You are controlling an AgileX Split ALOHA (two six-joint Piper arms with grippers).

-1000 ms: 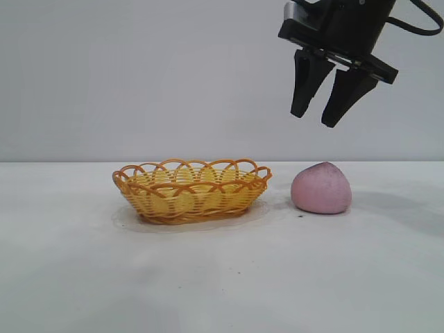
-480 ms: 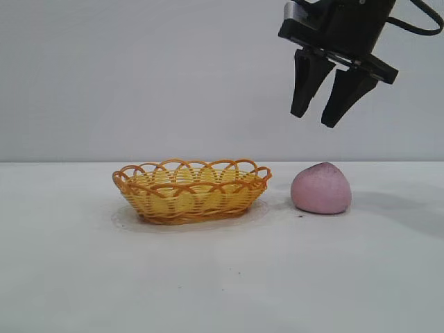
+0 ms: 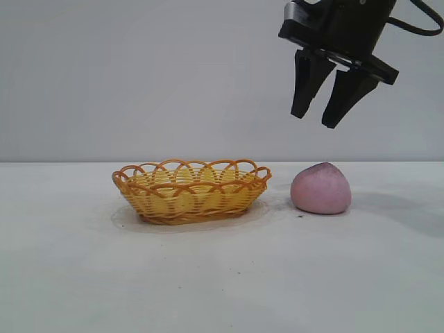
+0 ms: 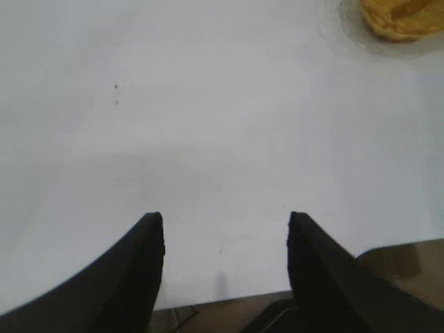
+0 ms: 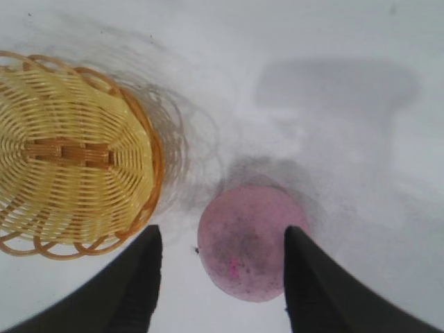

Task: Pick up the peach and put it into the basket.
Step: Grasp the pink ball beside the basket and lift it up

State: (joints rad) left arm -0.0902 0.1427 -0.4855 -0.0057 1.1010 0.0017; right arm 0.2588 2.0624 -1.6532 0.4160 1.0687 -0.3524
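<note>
The pink peach point(image 3: 321, 189) rests on the white table, just right of the yellow wicker basket point(image 3: 191, 189), not touching it. My right gripper point(image 3: 315, 119) hangs open well above the peach, fingers pointing down, nothing between them. In the right wrist view the peach point(image 5: 251, 241) lies far below between the open right gripper's point(image 5: 222, 232) fingers, with the empty basket point(image 5: 69, 156) beside it. The left gripper point(image 4: 225, 220) is open over bare table; a bit of the basket point(image 4: 404, 17) shows in a corner of its view. The left arm is out of the exterior view.
White table top point(image 3: 222, 277) spreads wide in front of and around both objects. A plain grey wall stands behind. In the left wrist view the table's edge point(image 4: 229, 298) shows close under the fingers.
</note>
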